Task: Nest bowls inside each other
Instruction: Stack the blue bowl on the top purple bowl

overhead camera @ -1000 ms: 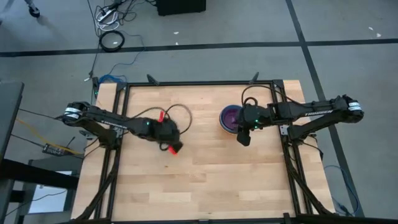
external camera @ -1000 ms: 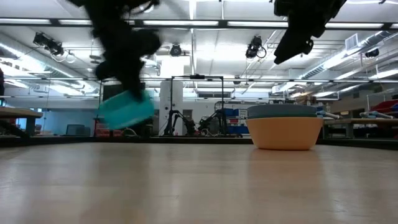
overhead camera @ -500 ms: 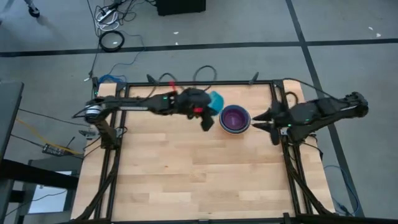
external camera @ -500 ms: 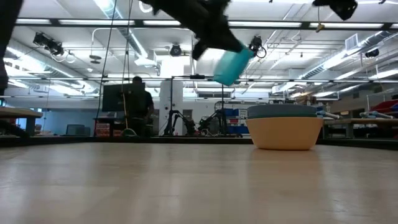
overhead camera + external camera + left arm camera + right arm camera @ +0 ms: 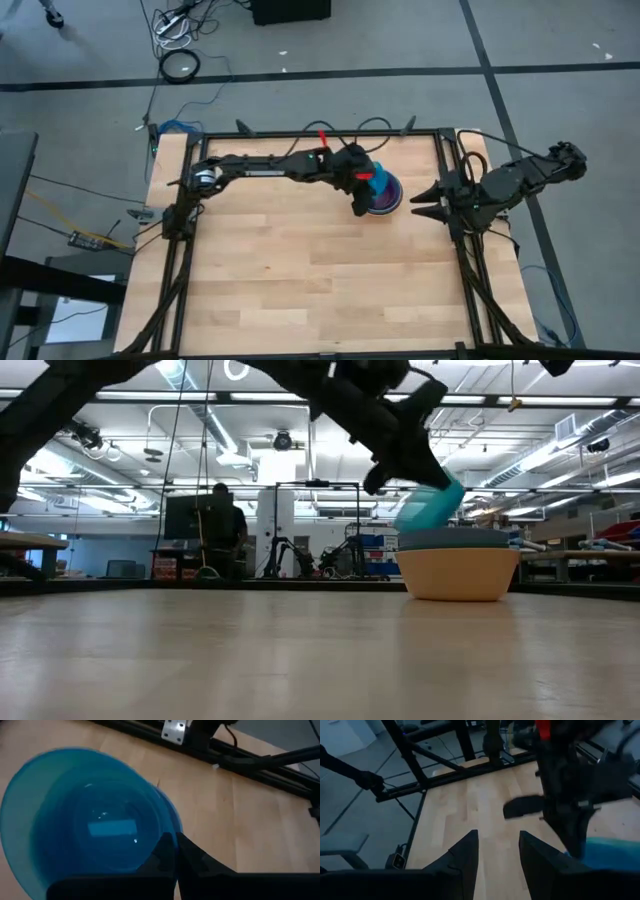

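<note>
A stack of nested bowls rests on its base at the table's far right; the outer bowl is orange, with a purple one inside. My left gripper is shut on a cyan bowl, held tilted just above the stack's left rim; this cyan bowl fills about the left half of the left wrist view. Whether it touches the stack I cannot tell. My right gripper stands open at the table's right edge with nothing between its fingers. My left gripper pinches the cyan bowl's rim between its two shut fingers, the thin wall between them. The fingers come slanting down from the table's left side. The bowl hangs tilted, its opening turned toward the gripper, lifted clear of the table.
Black frame rails border the table on its far, left and right sides. Cables loop over the far edge. Bare wood covers the near half. A person stands in the room far behind the table.
My left gripper has carried the cyan bowl from the table's left middle toward the far edge, then right to the stack, rising and turning on the way. My right gripper has drawn back from beside the stack to the table's right edge and risen.
</note>
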